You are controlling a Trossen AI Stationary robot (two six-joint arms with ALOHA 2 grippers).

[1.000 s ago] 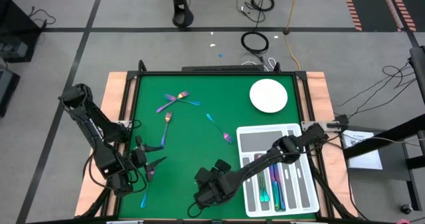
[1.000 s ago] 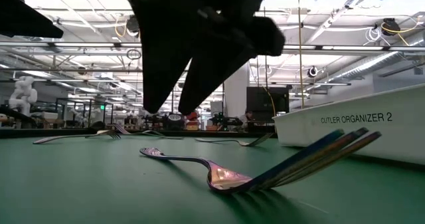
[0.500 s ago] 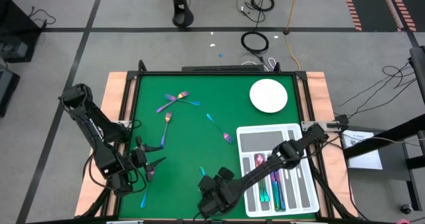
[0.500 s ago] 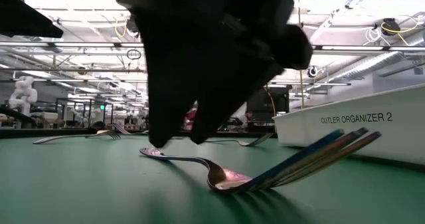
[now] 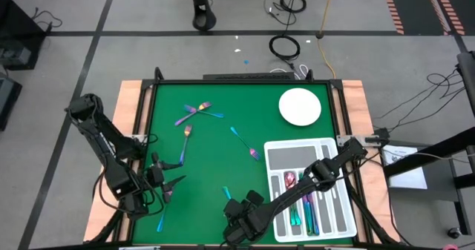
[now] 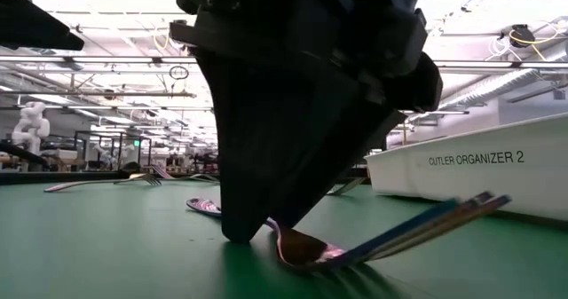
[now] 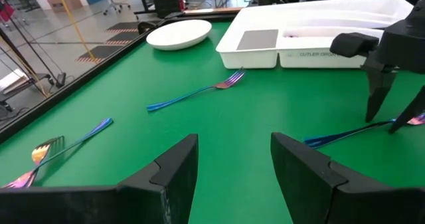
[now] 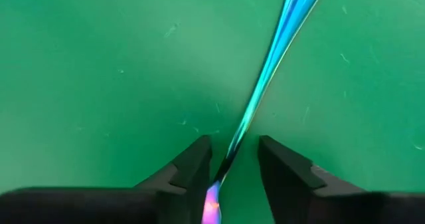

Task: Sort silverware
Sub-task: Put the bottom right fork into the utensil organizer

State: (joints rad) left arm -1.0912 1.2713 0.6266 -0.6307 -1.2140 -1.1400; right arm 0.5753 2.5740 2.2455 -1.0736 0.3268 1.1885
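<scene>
Fork [image 8: 265, 84] btwn R jaws, part open, untouched.

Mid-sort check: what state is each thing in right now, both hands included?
Left hand: open, empty, above the green mat.
Right hand: open, down at the mat, fingers either side of a utensil's handle.
Utensil: lying on the mat, not lifted.
Tray: partly filled, pieces in its middle slots.
Plate: empty.
Other silverware: loose on the mat.
</scene>
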